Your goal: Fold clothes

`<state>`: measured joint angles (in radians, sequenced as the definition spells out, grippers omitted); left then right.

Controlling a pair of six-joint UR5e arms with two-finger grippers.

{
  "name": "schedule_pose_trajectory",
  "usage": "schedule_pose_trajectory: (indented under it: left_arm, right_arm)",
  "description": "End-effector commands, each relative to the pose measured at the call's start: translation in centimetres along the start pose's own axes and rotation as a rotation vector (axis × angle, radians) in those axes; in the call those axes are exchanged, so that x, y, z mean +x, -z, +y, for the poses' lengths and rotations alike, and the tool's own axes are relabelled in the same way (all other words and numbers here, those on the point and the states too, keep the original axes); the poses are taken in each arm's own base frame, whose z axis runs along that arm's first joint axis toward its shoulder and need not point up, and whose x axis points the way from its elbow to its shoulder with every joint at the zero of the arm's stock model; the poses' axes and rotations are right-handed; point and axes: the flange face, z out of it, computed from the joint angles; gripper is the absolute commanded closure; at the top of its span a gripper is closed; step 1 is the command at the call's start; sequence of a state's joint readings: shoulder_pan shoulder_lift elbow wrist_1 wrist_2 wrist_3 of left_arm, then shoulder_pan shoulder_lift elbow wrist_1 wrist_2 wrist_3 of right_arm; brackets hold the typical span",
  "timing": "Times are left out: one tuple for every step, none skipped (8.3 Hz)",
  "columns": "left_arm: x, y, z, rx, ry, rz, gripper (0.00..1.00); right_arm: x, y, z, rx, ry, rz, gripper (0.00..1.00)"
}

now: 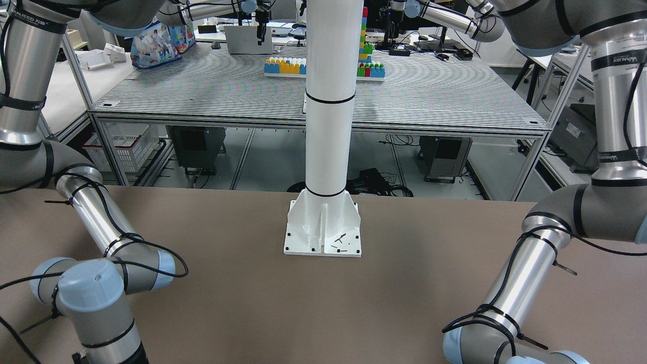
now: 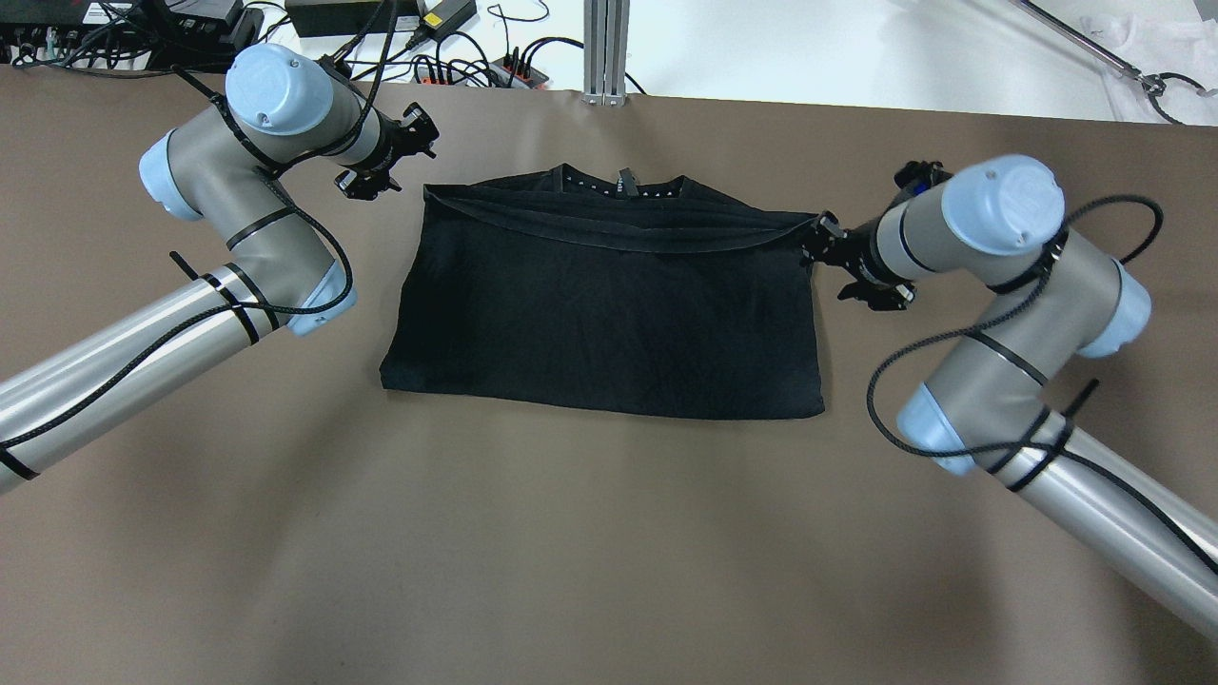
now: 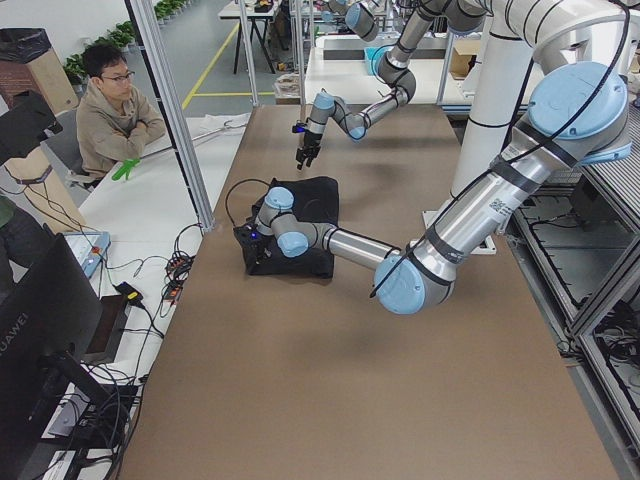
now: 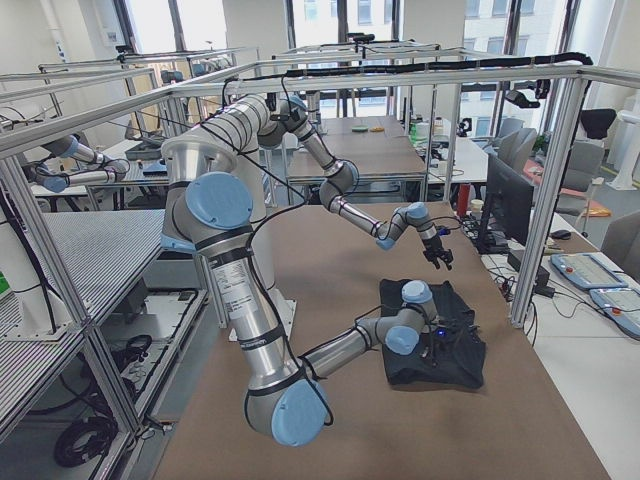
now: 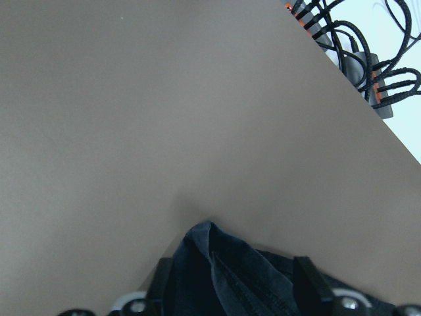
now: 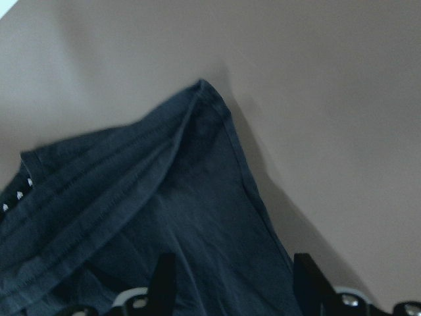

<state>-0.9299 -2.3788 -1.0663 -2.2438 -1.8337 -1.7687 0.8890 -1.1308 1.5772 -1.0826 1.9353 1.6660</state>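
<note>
At the left of the overhead view, the left gripper (image 2: 392, 160), low over the brown table (image 2: 609, 533), just beside the far left corner of the clothes (image 2: 609, 314). Spread wide: in the left wrist view both fingers (image 5: 308, 284) well apart, with that corner of the black fabric lying loose between them, not pinched. Beyond the table edge on this side, some power strips (image 2: 495, 68) with black cables.

In the middle, the clothes: one black, matte piece, roughly rectangular, flat on the table between the two grippers. Along its far edge, a folded-over band with several seams, and behind it a collar with small white dots and a small tab. Near edge almost straight, left side slanting a little outward toward the robot.

At the right, the right gripper (image 2: 831, 257), at the far right corner of the clothes; touching or only very close, hard to tell. Also not closed: in the right wrist view two fingers (image 6: 164, 280) far apart over the dark fabric, with the pointed corner ahead of them on the table.
</note>
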Motion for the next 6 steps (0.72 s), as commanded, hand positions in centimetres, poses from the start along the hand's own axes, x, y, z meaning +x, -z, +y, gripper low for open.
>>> schedule_pose_trajectory:
  left_arm:
    - [0.1, -0.1, 0.3, 0.000, -0.008, -0.001, 0.31]
    - [0.3, 0.1, 0.5, -0.002, -0.008, 0.002, 0.30]
    - [0.2, 0.0, 0.6, -0.003, -0.009, 0.001, 0.30]
    - [0.2, 0.0, 0.5, -0.002, -0.010, 0.001, 0.30]
    - [0.4, 0.1, 0.4, 0.018, -0.008, 0.008, 0.30]
    - [0.5, 0.2, 0.5, 0.023, -0.006, 0.012, 0.30]
  right_arm:
    - [8.9, 1.6, 6.7, -0.093, 0.024, -0.039, 0.31]
    - [10.6, 0.0, 9.0, -0.114, 0.020, -0.051, 0.31]
    - [10.2, -1.1, 10.9, -0.097, 0.018, -0.068, 0.32]
    - [10.8, -2.4, 11.1, -0.076, 0.025, -0.050, 0.32]
    - [11.2, -2.9, 10.9, -0.074, 0.024, -0.046, 0.33]
    - [11.3, -3.0, 10.9, -0.072, 0.024, -0.048, 0.33]
